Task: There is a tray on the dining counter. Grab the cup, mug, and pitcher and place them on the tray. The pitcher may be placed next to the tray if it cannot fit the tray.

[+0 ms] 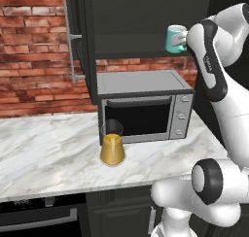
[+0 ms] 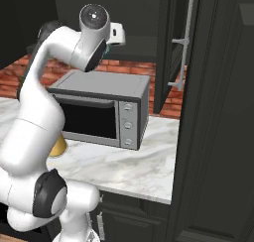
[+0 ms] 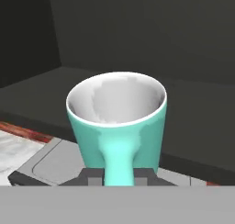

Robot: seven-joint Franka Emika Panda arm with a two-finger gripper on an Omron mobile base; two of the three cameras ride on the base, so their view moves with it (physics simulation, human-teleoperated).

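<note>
Now the mug [image 3: 117, 126] hangs clear above the microwave [image 1: 143, 105], open air beneath it. Gripper [image 3: 118, 175] jaws pinch its handle, arm raised high.

The white arm reaches high, elbow bent, its gripper [image 3: 118, 176] clamped on the mug [image 3: 120, 122] handle.

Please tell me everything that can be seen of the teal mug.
The mug is light teal outside, pale grey-white inside, glossy like ceramic, and looks empty. It stands upright, mouth up, its loop handle facing the hand camera. The gripper is shut on that handle. It is held high in the open dark cabinet, above the microwave.
</note>
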